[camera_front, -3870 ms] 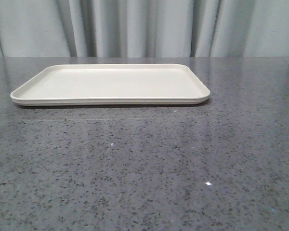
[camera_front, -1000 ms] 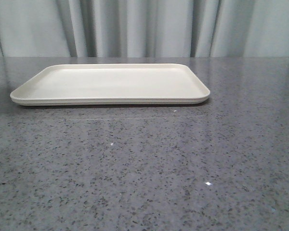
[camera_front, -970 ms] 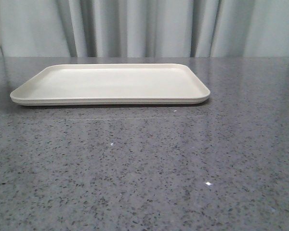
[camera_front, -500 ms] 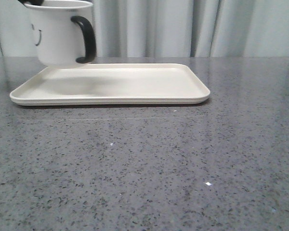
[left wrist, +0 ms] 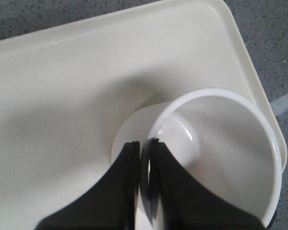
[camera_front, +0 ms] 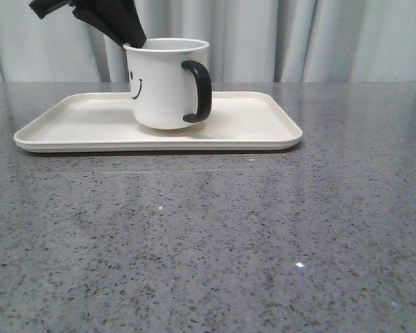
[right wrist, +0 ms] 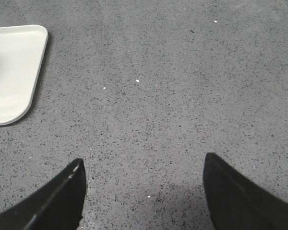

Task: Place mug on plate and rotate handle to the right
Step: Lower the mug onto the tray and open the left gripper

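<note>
Mug [camera_front: 168, 83]: white, cylindrical, upright, standing on the plate [camera_front: 69, 125] a little to the viewer's right of the plate's middle in the front view, its base resting on the flat surface inside the rim. A black smiley face is printed on the side that faces front-left, only partly visible. Handle [camera_front: 198, 91]: glossy black loop, pointing to the right and slightly toward the camera in the front view. Plate: cream-white, rectangular with rounded corners and a low raised rim, lying flat on the bench [camera_front: 208, 243], toward its far side. Bench: grey speckled stone-like top, with pale folded curtains [camera_front: 319, 38] behind it. Left pincer [left wrist: 143, 160]: black, reaching down from the upper left of the front view to the mug's rim; the left wrist view shows it clenched on the mug's wall, one finger [left wrist: 122, 182] outside and the other inside the cup, with the thin white rim pinched between them. Right pincer [right wrist: 143, 184]: released, its two black fingers spread wide and hanging above bare bench, well apart from the mug; two rounded corners of the plate show at the edge of the right wrist view.
</note>
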Tool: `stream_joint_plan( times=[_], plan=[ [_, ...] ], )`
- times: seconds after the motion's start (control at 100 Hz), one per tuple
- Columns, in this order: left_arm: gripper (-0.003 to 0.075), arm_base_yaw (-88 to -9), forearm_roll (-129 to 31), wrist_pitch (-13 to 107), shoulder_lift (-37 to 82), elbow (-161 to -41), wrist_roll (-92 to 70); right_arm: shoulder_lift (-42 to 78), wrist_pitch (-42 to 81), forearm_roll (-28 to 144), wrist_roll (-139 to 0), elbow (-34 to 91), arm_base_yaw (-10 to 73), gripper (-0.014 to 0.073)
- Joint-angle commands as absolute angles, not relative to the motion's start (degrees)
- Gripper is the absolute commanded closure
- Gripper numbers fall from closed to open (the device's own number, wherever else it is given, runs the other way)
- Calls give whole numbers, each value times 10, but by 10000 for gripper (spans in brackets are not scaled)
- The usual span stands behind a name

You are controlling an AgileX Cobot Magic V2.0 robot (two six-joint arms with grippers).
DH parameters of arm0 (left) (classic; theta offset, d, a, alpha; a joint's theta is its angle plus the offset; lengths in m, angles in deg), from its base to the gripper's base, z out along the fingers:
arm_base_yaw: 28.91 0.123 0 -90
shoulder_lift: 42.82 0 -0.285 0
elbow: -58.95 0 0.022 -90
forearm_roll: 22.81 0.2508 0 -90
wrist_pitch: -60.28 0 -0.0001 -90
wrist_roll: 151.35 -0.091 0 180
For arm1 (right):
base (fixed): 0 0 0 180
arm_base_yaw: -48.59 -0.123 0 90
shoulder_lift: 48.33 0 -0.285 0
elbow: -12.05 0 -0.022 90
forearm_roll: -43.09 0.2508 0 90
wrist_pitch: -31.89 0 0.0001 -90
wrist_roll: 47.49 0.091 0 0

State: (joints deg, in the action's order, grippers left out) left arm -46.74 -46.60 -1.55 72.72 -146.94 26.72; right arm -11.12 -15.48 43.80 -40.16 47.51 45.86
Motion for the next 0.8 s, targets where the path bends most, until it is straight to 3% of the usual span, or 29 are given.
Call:
stream_joint_plan(
  times=[0.0, 0.79],
  plan=[
    [740, -472, -490, -1, 703, -1490, 268, -104, -113, 437, -404, 455, 457, 71],
    [740, -472, -489, -14, 714, -1490, 268, -104, -106, 437, -404, 455, 457, 71]
  ],
)
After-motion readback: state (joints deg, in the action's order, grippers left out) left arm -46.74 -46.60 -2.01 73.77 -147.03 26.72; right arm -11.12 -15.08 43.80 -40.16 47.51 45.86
